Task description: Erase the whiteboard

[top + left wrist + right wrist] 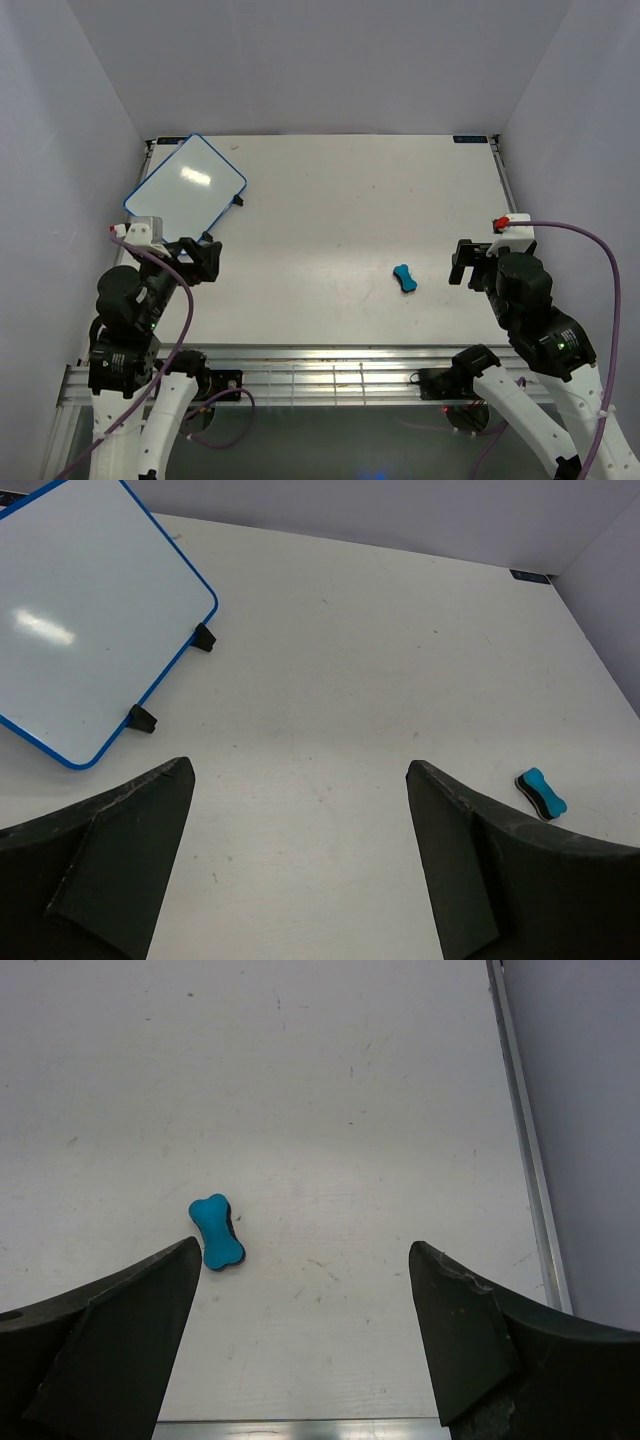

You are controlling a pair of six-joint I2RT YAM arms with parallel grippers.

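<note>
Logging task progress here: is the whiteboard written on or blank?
Blank. The whiteboard shows a plain white face with only a patch of light glare and no writing, in both the top and left wrist views.

**Top external.** Fixed, high above and behind both arm bases, facing down and forward. It is the farthest view and takes in the whole table (340,190), the left gripper (204,256) and the right gripper (461,262).

**Left wrist.** Sits behind the left gripper (298,770), well above the table, looking forward between its spread jaws. The whiteboard (90,620) lies ahead and left of the jaws, and the eraser (541,793) is just past the right jaw.

**Right wrist.** Sits behind the right gripper (300,1250), pitched more steeply down and well above the surface. The eraser (218,1232) is just ahead of the left jaw.

**Overlap.** The eraser (404,278) appears in all three views. The whiteboard (185,180) appears in the top and left wrist views only.
</note>
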